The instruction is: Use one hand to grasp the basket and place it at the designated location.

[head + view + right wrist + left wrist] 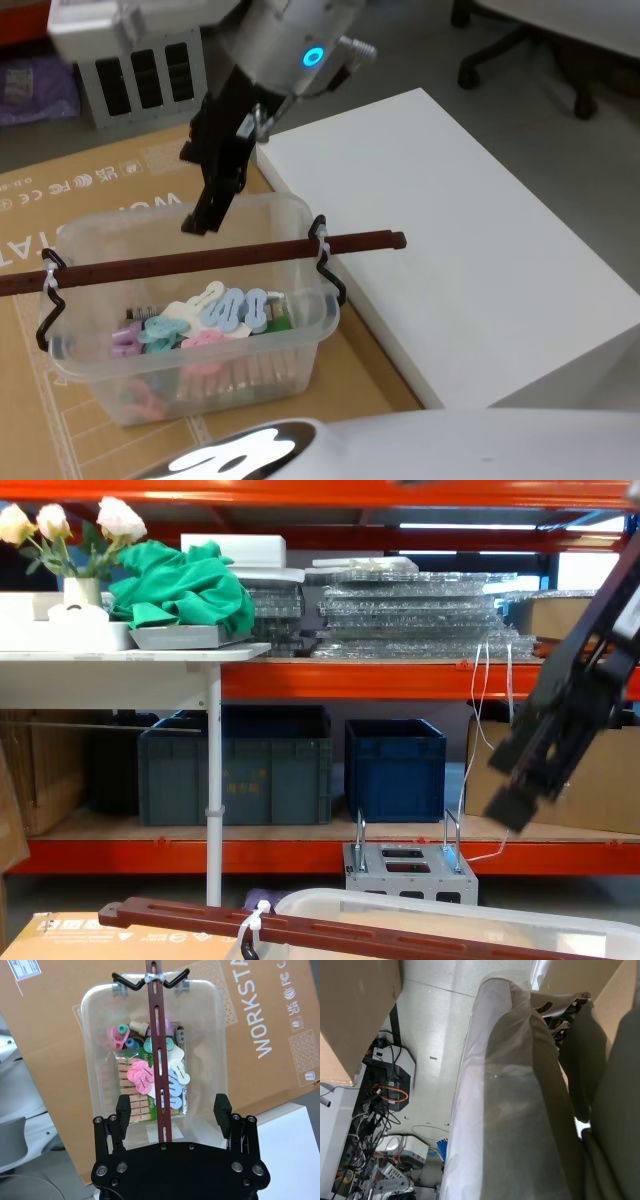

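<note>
The basket (290,330), a translucent white tub holding pastel clips and wooden pegs, sits on a cardboard sheet. Its dark reddish-brown bar handle (230,257) spans the top and is tied with white fastenings. My right gripper (198,224) hangs open above the far side of the tub, clear of the handle. In the right wrist view the handle (159,1060) runs midway between the spread fingers of the right gripper (172,1109), with the basket (97,1035) below. In the chest view the right gripper (512,808) hovers well above the basket rim (450,908) and handle (300,930).
A white block platform (450,230) stands right of the basket, touching the cardboard sheet (100,190). Office chair bases are on the floor behind. The chest view shows orange shelving with dark blue crates (395,765) and a white table (120,665). The left wrist view faces plastic-wrapped material (510,1110) and floor.
</note>
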### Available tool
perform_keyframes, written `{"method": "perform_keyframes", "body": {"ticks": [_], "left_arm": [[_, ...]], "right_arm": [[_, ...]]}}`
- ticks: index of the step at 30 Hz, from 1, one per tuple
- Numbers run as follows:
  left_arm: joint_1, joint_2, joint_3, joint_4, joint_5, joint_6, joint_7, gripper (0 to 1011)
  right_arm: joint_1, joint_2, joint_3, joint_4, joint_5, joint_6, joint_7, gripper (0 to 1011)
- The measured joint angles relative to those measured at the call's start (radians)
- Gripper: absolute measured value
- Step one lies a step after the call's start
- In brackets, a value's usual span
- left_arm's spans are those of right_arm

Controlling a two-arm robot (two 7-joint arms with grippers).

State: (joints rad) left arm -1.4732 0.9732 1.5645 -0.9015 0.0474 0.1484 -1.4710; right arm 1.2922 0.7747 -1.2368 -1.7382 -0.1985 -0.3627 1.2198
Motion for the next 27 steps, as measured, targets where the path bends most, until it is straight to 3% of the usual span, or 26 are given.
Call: {"method": "perform_keyframes", "body": {"ticks": [7, 13, 20, 27], "left_arm": [[0.0, 0.0, 0.0, 0.0, 0.0, 0.0, 0.0, 0], [0.0, 0.0, 0.0, 0.0, 0.0, 0.0, 0.0, 0], [0.0, 0.0, 0.0, 0.0, 0.0, 0.0, 0.0, 0], [0.0, 0.0, 0.0, 0.0, 0.0, 0.0, 0.0, 0]], "right_arm": [[0.005, 0.063, 0.064, -0.033, 0.052, -0.014, -0.011, 1001], [0.001, 0.086, 0.092, -0.052, 0.068, -0.024, -0.012, 1001], [-0.009, 0.085, 0.102, -0.055, 0.067, -0.025, -0.009, 1001], [-0.028, 0.05, 0.092, -0.035, 0.027, -0.016, 0.004, 1001]]}}
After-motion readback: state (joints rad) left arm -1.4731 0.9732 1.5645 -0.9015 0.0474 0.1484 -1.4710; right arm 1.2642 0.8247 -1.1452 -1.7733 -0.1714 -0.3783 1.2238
